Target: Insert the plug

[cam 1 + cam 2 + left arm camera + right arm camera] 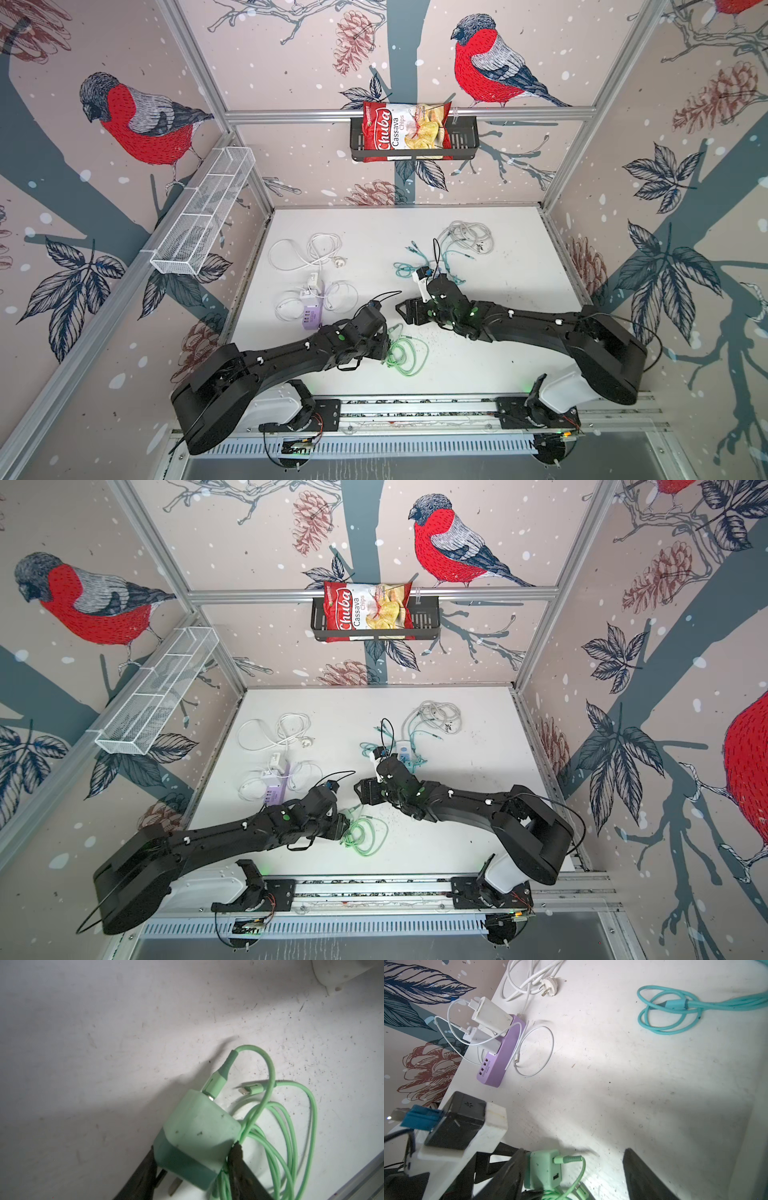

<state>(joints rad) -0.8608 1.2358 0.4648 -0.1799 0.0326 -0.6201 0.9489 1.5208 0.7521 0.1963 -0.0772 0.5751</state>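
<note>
A robot test cell in a lab is shown. The space is boxed in by an aluminium frame (407, 113), and the walls are papered with a bullfinch print (145, 124). A left arm (282, 359) and a right arm (536, 328) are mounted on a rail (415, 409) along the near edge of a scuffed white tabletop (498, 365). Props are laid out: a purple power strip (312, 320) at the left, a wire basket (203, 216) on the left wall, and a chips bag (405, 126) in a black basket (465, 141) on the far wall.

Both top views look steeply down on the whole bench (532, 270); both wrist views, close above it, share the green charger (197, 1126).
</note>
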